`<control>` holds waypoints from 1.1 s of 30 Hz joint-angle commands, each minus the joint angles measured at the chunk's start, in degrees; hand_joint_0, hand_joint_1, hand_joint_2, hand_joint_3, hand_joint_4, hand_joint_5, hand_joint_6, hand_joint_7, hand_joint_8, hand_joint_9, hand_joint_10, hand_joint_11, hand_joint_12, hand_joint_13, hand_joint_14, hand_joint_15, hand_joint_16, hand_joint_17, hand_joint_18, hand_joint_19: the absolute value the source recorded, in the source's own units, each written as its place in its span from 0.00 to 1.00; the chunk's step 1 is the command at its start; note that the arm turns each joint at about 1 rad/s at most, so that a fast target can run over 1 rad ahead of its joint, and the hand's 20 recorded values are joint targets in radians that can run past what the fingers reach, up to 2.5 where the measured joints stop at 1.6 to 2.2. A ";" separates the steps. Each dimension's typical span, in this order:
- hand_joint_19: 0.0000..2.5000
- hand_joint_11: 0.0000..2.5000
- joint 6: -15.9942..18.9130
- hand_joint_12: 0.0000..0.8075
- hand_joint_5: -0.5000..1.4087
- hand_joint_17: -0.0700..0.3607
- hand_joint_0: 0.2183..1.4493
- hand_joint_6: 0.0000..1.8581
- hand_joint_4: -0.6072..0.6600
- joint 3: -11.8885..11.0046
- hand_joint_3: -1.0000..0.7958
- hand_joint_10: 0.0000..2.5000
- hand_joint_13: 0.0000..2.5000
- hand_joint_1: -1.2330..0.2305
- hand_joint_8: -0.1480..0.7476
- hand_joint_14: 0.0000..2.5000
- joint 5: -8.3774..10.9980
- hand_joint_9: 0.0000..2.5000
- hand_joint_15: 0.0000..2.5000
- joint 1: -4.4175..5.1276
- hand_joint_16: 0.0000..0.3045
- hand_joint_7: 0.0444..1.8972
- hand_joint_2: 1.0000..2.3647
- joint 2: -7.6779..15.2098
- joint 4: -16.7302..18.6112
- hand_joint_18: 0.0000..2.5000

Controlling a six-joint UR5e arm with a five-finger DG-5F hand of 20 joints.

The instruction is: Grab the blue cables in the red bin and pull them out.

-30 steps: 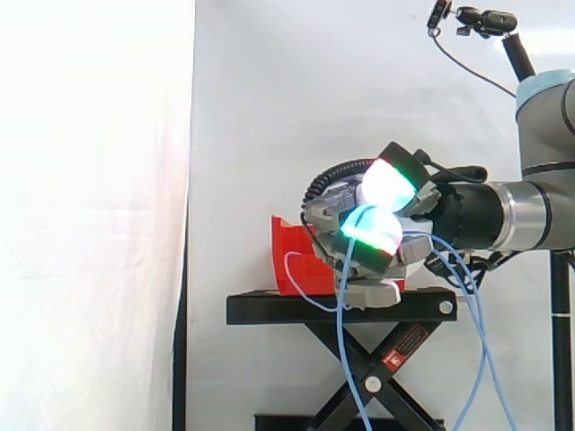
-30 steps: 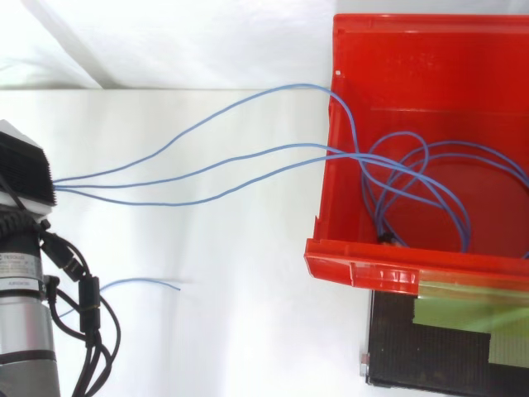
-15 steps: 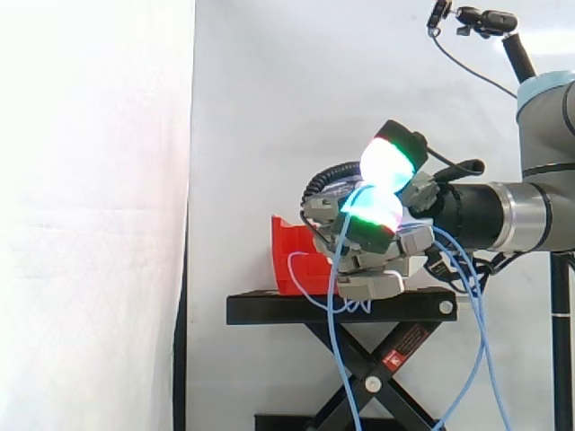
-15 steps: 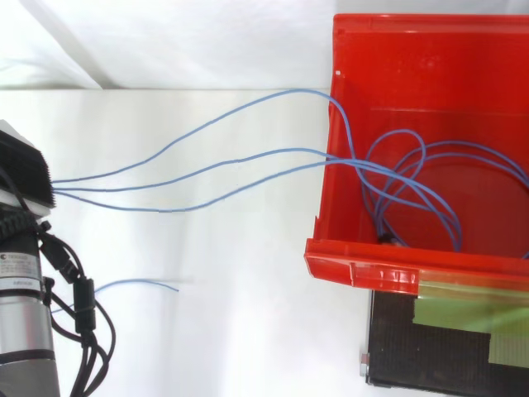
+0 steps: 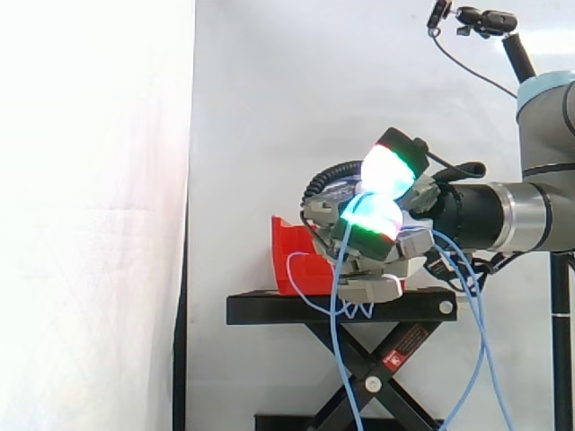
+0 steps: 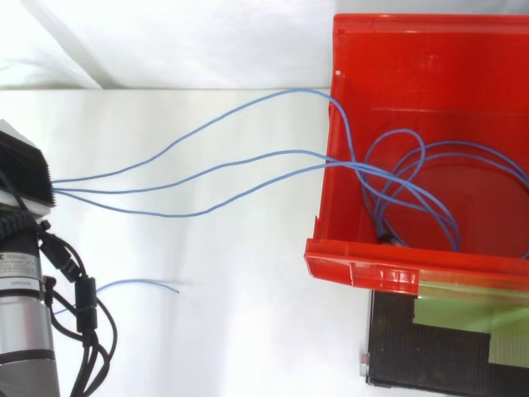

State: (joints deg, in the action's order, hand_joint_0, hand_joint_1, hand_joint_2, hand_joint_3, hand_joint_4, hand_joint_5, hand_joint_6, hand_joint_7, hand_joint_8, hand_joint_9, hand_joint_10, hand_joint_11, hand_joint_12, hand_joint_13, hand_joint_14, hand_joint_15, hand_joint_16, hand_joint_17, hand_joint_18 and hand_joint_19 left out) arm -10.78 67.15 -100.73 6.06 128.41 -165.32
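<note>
The red bin [image 6: 388,273] sits at the right in the top view, with loops of blue cables [image 6: 413,178] lying inside it. Three strands [image 6: 215,169] run out over its left wall and stretch leftwards across the white surface. In the side view my hand [image 5: 364,265] hovers just in front of the red bin [image 5: 289,260], above the stand. Its fingers are curled round the blue cables [image 5: 340,341], which drape over them and hang down past the stand. The fingertips [image 5: 388,169] glow white and green.
The black scissor stand [image 5: 341,308] carries the bin, and its top shows below the bin [image 6: 438,356] from above. A loose blue cable end [image 6: 140,283] lies on the white surface at the lower left. A white curtain hangs behind.
My hand has stayed at the same height with the cables in it. The strands outside the bin sag a little differently and the loops in the bin have shifted slightly.
</note>
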 commanded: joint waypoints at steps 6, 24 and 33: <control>0.43 0.47 -0.08 0.42 0.51 0.36 0.71 0.86 0.56 0.00 0.25 0.29 0.44 0.16 0.55 1.00 0.00 0.29 0.07 0.00 0.13 0.02 0.01 0.00 0.09 0.45; 0.48 0.49 -0.08 0.43 0.53 0.36 0.70 0.87 0.53 0.00 0.30 0.26 0.45 0.16 0.54 1.00 0.00 0.32 0.07 0.00 0.13 0.04 0.01 0.00 0.00 0.49; 0.57 0.40 -0.08 0.39 0.54 0.33 0.70 0.87 0.52 0.00 0.32 0.42 0.44 0.16 0.57 1.00 0.00 0.30 0.01 0.00 0.10 0.04 0.01 0.00 0.09 0.52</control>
State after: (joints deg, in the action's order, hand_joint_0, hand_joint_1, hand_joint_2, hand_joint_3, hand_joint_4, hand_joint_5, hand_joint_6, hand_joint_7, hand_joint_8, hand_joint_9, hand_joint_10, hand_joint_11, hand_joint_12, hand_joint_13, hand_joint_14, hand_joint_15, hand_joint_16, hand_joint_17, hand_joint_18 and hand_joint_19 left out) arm -10.85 67.15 -100.72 6.06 128.42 -165.28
